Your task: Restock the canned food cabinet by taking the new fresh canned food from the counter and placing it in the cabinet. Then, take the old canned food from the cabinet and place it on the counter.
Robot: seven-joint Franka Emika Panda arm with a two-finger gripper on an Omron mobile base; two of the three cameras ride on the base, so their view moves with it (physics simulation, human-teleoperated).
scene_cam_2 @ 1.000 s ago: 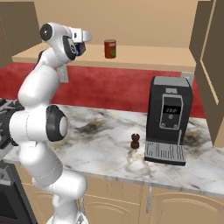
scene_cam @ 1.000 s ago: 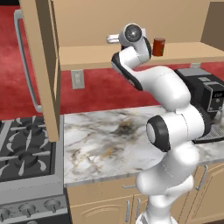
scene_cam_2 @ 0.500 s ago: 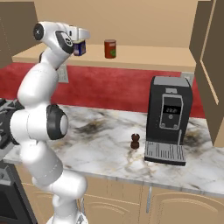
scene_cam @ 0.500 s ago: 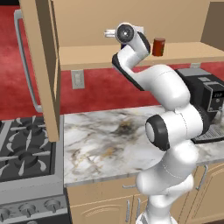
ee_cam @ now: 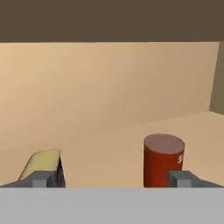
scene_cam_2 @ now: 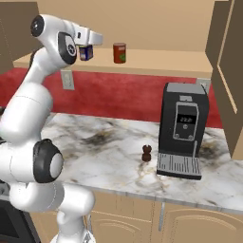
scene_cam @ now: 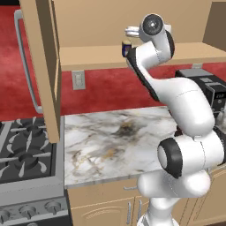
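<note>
As before, end effector near blue can, now left of red can.

a red backsplash wall carries a pale outlet plate. a black coffee machine stands at right, a gas stove at left, tan base cabinet doors below.

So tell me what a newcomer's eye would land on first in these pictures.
First, the white arm stretched up into the open cabinet, its end effector at the blue can on the shelf. Next, the red-orange can standing upright on that shelf, just to the blue can's right in the right base view. Then the black coffee machine on the marble counter, a small dark brown piece beside it.
</note>
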